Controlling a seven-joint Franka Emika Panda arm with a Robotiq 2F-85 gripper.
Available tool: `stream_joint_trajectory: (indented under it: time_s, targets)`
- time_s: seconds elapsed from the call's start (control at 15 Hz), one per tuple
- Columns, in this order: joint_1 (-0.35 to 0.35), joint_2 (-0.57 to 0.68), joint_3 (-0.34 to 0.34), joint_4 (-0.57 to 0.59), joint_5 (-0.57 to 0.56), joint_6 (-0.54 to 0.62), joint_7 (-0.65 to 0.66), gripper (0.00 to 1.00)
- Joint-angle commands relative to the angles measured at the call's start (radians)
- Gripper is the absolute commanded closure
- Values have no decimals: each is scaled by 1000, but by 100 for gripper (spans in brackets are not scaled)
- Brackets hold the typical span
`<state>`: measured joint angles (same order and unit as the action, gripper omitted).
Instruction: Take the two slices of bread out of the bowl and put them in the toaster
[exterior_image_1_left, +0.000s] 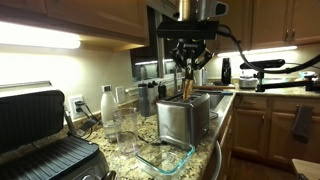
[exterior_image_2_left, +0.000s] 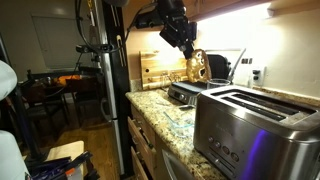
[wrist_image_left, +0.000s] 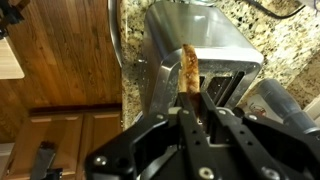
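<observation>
Wrist view: your gripper (wrist_image_left: 190, 102) pinches one slice of bread (wrist_image_left: 188, 66) near the toaster (wrist_image_left: 205, 40)

Begin with the granite counter (exterior_image_1_left: 212, 145), which carries everything. At its near end in an exterior view sits the black ridged grill (exterior_image_1_left: 40, 140), standing open. Farther along stands the toaster (exterior_image_1_left: 180, 120), steel and boxy, with its top facing up. Just in front of it lies the bowl (exterior_image_1_left: 188, 151), clear glass, near the counter's edge; you cannot tell whether anything lies in it. Between grill and toaster stand the drinking glasses (exterior_image_1_left: 125, 128).

Your gripper (exterior_image_1_left: 189, 76) hangs on the grill side of the toaster, fingers pointing down and pressed onto the slice of bread (exterior_image_1_left: 188, 90). The slice stands on edge, one end clamped between the fingers, the free end reaching toward the toaster's top. It hangs in the air, not over that top.

In an exterior view along the counter, your gripper (exterior_image_2_left: 190, 60) and the slice (exterior_image_2_left: 195, 69) show beside a wooden board (exterior_image_2_left: 155, 65).

Where the second slice is, you cannot tell from these views
</observation>
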<state>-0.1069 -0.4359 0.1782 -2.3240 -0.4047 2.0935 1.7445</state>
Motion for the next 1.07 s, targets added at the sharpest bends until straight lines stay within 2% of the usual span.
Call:
stream_joint_trajectory:
  time_s: [0.0, 0.53, 1.0]
  targets:
    - [-25, 16, 12, 17, -58, -32, 63, 93]
    - [-51, 85, 0, 52, -158, -36, 123, 93]
    - [-32, 208, -36, 128, -203, -36, 145, 93]
